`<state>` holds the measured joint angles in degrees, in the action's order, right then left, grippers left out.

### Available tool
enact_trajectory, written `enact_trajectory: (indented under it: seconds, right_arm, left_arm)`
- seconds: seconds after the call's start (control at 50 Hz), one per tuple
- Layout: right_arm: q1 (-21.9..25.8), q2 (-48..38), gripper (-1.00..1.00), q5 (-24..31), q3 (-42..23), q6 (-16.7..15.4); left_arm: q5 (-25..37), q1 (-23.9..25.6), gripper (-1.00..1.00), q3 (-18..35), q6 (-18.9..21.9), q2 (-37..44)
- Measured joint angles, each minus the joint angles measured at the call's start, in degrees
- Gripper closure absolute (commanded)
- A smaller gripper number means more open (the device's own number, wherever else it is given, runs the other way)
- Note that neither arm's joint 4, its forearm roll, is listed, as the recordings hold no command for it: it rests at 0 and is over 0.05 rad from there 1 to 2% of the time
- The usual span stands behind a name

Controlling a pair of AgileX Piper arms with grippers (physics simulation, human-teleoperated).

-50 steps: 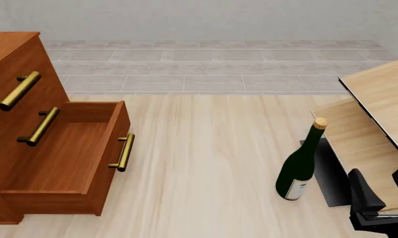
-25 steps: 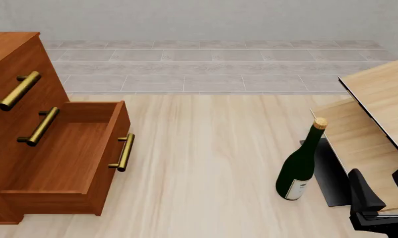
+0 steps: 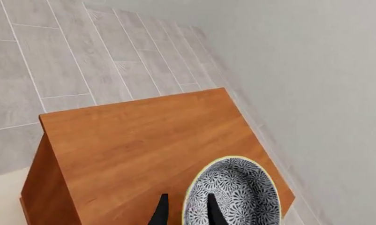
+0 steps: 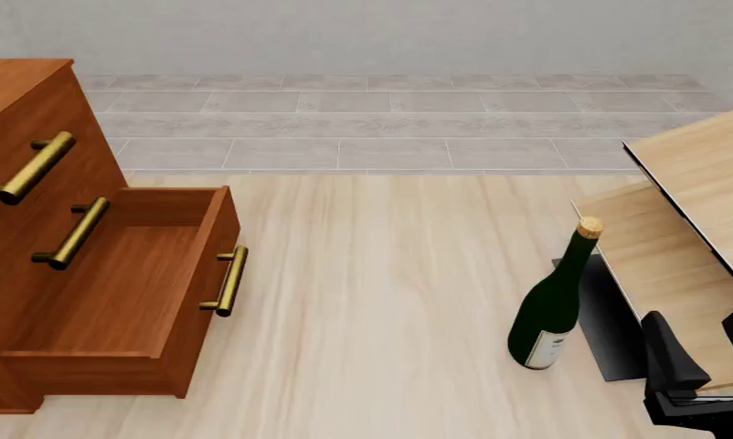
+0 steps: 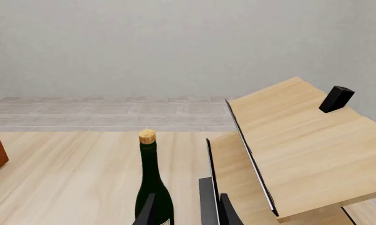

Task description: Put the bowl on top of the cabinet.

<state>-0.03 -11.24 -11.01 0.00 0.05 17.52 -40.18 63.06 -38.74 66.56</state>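
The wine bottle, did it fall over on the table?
No, the wine bottle stands upright on the table in the front view, with its cork at the top.

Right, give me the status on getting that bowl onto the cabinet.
Done: the bowl has been carried over the cabinet top. In hand: the left gripper fingers straddle its rim; whether it is resting or still lifted, I cannot tell. Left: release and withdraw. The right gripper is idle, open.

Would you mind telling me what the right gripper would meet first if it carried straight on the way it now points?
Probably the wine bottle: in the wrist view it stands upright just ahead of the right gripper, slightly off its centre line, so depth permitting, one finger would likely touch it first.
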Motion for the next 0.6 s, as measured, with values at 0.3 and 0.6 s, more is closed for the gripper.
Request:
enact_trajectory:
  seconds: [0.3,0.6]
  right_arm:
    - [0.0,0.0,-1.0,0.0,0.0,0.0]
    - [0.0,0.0,-1.0,0.0,0.0,0.0]
  left_arm:
    - [-0.6,-0.4,-1.0,0.1,1.4,-1.0]
    - [-0.2,0.3,-1.0,0.6,1.3,-4.1]
